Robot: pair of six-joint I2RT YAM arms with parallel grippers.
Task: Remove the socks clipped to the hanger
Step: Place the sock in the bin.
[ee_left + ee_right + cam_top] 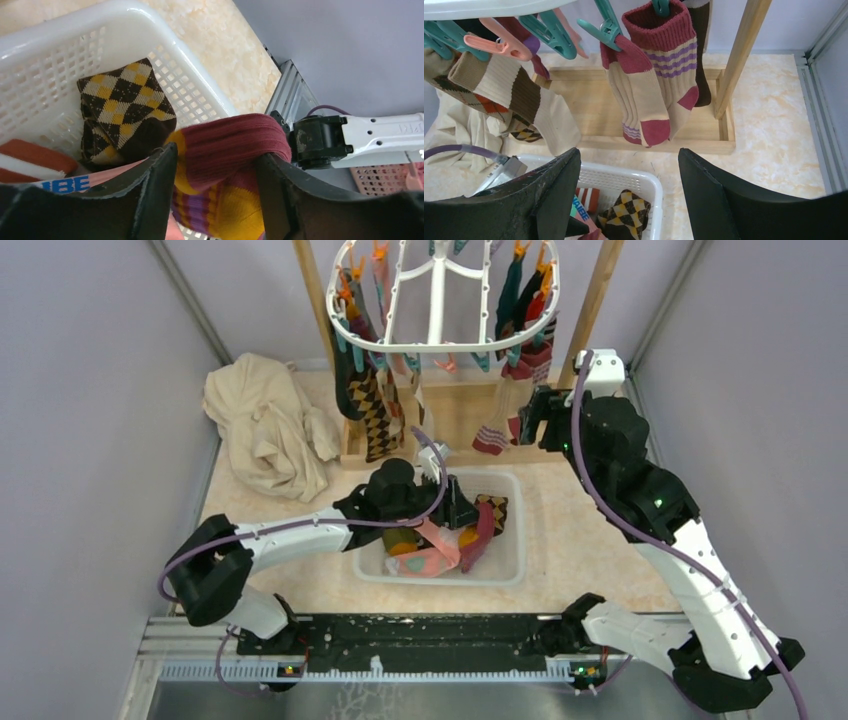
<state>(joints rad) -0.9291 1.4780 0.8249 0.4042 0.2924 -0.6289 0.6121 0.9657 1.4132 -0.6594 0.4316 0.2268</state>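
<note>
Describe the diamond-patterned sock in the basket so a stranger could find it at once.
Find the white mesh basket in front of the wooden frame. In its far right corner lies a sock, the only one there with brown and yellow diamonds.

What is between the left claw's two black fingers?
The left wrist view shows a maroon sock with yellow stripes filling the left gripper, above the white basket.

ribbed knit socks, glossy plastic basket, wooden frame.
</note>
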